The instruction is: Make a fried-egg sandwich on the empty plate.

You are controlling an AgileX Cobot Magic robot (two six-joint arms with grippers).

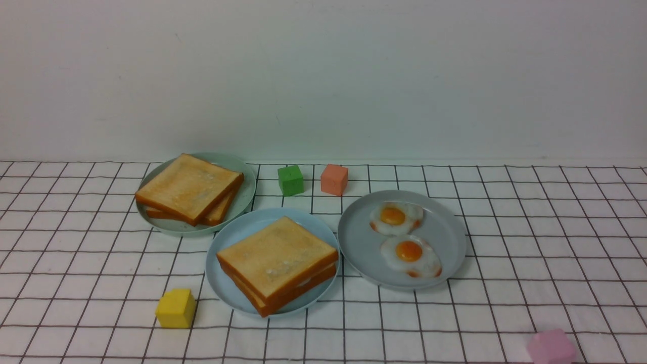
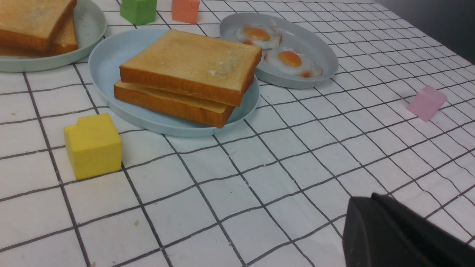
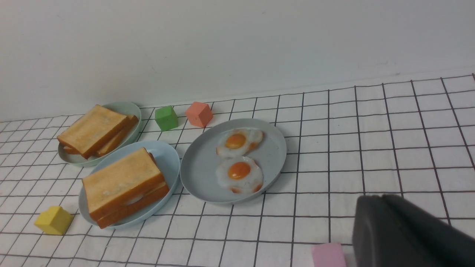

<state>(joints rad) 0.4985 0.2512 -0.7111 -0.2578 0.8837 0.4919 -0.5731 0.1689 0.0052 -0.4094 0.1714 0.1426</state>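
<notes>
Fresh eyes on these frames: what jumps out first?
The fried-egg sandwich on the sky-blue plate at centre front, with egg white peeking out between the slices. To its right, a grey plate holds two loose fried eggs. Behind it to the left, a toast stack sits on a pale green plate, and a yellow block stands near the sandwich plate's front left.

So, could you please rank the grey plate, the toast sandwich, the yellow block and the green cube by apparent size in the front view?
1. Round grey plastic plate.
2. Square golden-brown fried-egg sandwich.
3. Yellow block, then small green cube; the yellow one sits nearer the camera, so that order is unsure.
</notes>
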